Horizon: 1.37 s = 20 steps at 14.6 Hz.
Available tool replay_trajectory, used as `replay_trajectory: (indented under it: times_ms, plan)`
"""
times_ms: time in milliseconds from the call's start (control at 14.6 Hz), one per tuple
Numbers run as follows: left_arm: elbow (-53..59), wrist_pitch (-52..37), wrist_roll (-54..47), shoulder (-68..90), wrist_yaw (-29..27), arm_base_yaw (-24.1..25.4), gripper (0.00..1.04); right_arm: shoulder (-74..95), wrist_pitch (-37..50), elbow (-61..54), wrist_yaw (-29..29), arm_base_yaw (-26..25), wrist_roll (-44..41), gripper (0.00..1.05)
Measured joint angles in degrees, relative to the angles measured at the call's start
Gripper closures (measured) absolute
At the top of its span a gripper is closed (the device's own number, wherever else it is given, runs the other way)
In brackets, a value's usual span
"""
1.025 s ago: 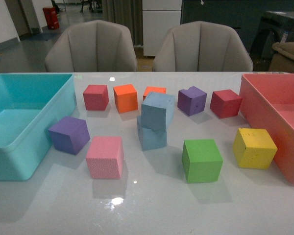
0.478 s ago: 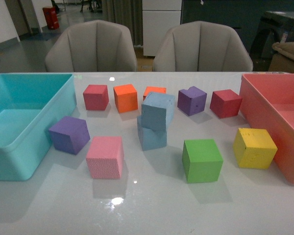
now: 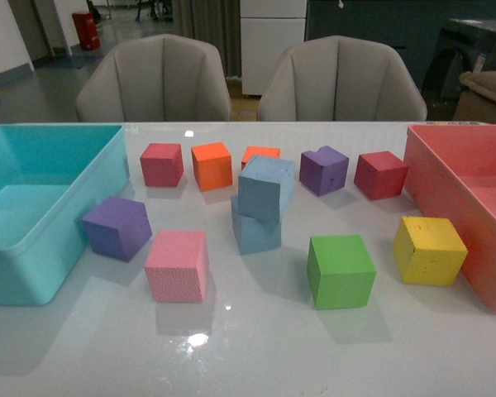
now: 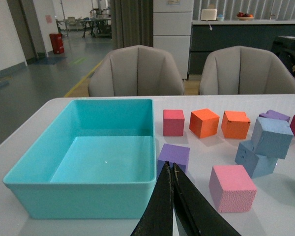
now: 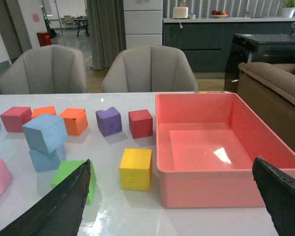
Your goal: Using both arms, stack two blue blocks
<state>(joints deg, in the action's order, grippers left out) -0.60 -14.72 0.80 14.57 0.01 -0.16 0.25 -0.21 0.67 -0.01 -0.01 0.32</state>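
Two pale blue blocks stand stacked in the middle of the table: the upper blue block (image 3: pixel 267 187) sits tilted and skewed on the lower blue block (image 3: pixel 257 231). The stack also shows in the left wrist view, upper (image 4: pixel 272 137) and lower (image 4: pixel 254 158), and in the right wrist view, upper (image 5: pixel 44 132) and lower (image 5: pixel 44 160). Neither arm shows in the front view. My left gripper (image 4: pixel 170 168) is shut and empty, near the turquoise bin's corner, well apart from the stack. My right gripper (image 5: pixel 179 177) is open and empty, back by the pink bin.
A turquoise bin (image 3: pixel 33 248) stands at the left and a pink bin (image 3: pixel 471 207) at the right. Around the stack lie purple (image 3: pixel 117 227), pink (image 3: pixel 177 265), green (image 3: pixel 341 270), yellow (image 3: pixel 430 250), red (image 3: pixel 162 164) and orange (image 3: pixel 212 165) cubes, with more behind.
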Motion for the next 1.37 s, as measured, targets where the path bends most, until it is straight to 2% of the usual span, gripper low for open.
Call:
replay_trajectory:
  times_ms: [342,410,683,752,1230,1367]
  plan:
    - [0.0,5.46,0.0,-5.09,-0.02,0.0,1.03,0.0,0.02,0.0,0.0,0.0,0.0,0.06]
    - [-0.02,14.45,0.0,-11.13,0.13,0.0,1.03,0.0,0.0,0.0,0.02,0.0,0.0,0.06]
    - [-0.04,14.78,0.0,-14.03,-0.02,0.0,1.03,0.0,-0.02,0.0,0.0,0.0,0.0,0.06]
    - [-0.04,14.88,0.02,-14.03,-0.07,0.0,0.95,0.0,0.0,0.0,0.0,0.0,0.0,0.06]
    - [-0.04,14.91,-0.02,-14.03,-0.02,0.0,0.05,0.0,0.0,0.0,0.0,0.0,0.0,0.06]
    - [-0.04,14.91,-0.09,-14.03,-0.02,0.0,0.07,0.0,0.0,0.0,0.0,0.0,0.0,0.06]
